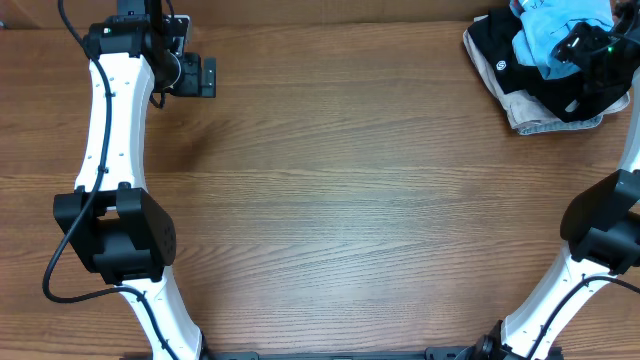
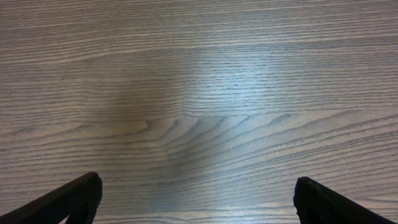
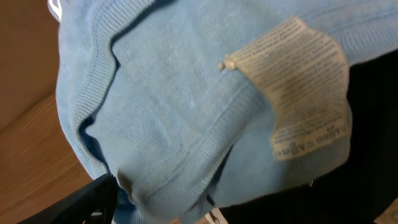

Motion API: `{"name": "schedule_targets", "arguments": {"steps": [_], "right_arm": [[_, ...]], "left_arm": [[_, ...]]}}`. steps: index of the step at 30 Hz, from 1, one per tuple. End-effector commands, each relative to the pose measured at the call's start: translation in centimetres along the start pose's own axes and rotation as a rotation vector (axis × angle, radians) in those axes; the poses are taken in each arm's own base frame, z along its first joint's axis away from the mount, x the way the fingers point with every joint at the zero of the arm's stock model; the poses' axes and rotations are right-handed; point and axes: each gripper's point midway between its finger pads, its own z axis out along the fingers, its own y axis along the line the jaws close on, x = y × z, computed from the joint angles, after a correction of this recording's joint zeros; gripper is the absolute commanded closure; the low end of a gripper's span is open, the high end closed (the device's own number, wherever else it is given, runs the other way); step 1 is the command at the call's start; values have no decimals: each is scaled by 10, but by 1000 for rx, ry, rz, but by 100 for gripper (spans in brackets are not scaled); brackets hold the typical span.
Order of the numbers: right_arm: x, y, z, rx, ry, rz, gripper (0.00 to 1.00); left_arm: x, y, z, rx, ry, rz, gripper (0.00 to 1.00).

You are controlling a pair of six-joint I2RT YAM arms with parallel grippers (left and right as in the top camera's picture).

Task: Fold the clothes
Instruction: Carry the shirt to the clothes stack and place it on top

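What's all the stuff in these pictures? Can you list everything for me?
soft light sky-blue T-shirt: one, light blue, crumpled on top of the clothes pile at the table's far right corner
small printed care label: one, whitish, on the T-shirt
black garment with a white round logo: one, black, under the T-shirt
folded white-beige garment: one, pale beige, bottom of the pile
brown wooden table: one, brown, under everything
left arm: one, white and black
right arm: one, white and black
left gripper: one, black, open over bare wood
right gripper: one, black, at the T-shirt; open
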Motion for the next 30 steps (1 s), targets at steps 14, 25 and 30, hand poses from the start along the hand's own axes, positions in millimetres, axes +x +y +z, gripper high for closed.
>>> {"name": "schedule_targets", "arguments": {"steps": [14, 25, 30], "right_arm": [[25, 61, -254, -39, -305, -93, 0], [132, 102, -336, -244, -196, -100, 0], [138, 106, -346, -261, -215, -111, 0]], "left_arm": [[-2, -4, 4, 28, -1, -101, 0], [-2, -4, 4, 28, -1, -101, 0], [-2, -4, 4, 28, -1, -101, 0]]}}
